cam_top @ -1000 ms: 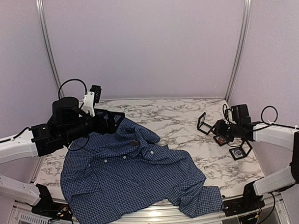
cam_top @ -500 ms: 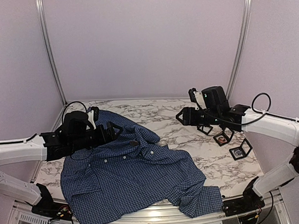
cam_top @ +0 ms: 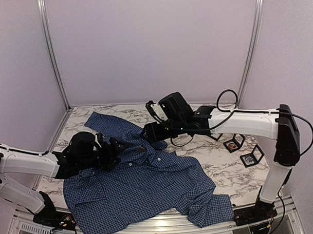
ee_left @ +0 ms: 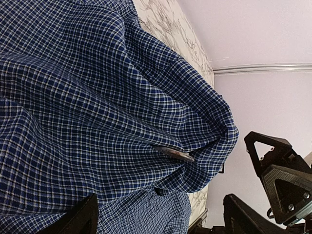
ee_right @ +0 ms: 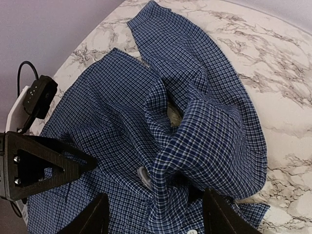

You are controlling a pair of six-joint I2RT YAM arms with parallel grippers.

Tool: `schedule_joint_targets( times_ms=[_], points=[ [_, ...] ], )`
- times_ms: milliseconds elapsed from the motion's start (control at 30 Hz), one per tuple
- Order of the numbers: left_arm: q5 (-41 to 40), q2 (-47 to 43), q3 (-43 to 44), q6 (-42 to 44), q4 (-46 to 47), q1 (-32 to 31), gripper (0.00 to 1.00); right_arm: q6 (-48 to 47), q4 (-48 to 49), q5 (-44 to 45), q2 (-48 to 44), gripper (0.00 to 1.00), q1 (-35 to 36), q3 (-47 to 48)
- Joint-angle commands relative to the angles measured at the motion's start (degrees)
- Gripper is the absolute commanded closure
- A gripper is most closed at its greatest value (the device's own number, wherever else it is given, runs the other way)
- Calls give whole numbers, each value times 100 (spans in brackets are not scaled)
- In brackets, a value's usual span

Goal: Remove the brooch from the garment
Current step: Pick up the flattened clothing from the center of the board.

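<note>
Brooch: The brooch [ee_left: 173, 153] was a small, thin disc. Your left wrist view showed it edge-on and the right wrist view showed only a pale oval [ee_right: 144, 176], so you could not read its face.
Where it sat: It was pinned in a fold just under the collar, left of the bench's middle and about halfway between the near and far edges.
Handling: It looked light and rigid, probably slick on its faces, and fixed to the cloth by a pin you could not see. A straight pull would likely lift the fabric with it.
Where to hold: Take it across the rim, which stood proud of the fold.
Garment: The garment [cam_top: 143, 184] was soft and rumpled, running from the near edge up toward the far-left corner. It would bunch and slide unless pinned down.
Left gripper: Your left gripper [cam_top: 114, 148] hung released, jaws wide, just left of the brooch and low over the cloth.
Right gripper: Your right gripper [cam_top: 151, 131] was also spread and empty, just on the far side of the collar.
In the way: The raised collar fold partly shaded the brooch, and the two grippers were close together.
Further off: The black frames [cam_top: 234, 143] lay on the table [cam_top: 230, 173] toward the right edge, well apart.
</note>
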Motion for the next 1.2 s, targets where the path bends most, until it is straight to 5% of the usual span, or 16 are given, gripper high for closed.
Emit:
schedule_joint_targets(
  times_ms=[0,200,633,1167],
  points=[
    [171,185,-195,-745,885,27,10,-52,-429,-8,466,37,168,535],
    [201,441,-214,-1091,1262,26,18,31,-646,123,901,42,297,836],
    [261,906,-170,-1561,1724,27,39,454,-206,-358,851,99,332,441],
    [323,1381,-41,-1789,2053,-3,62,523,-94,-468,698,100,476,434]
  ],
)
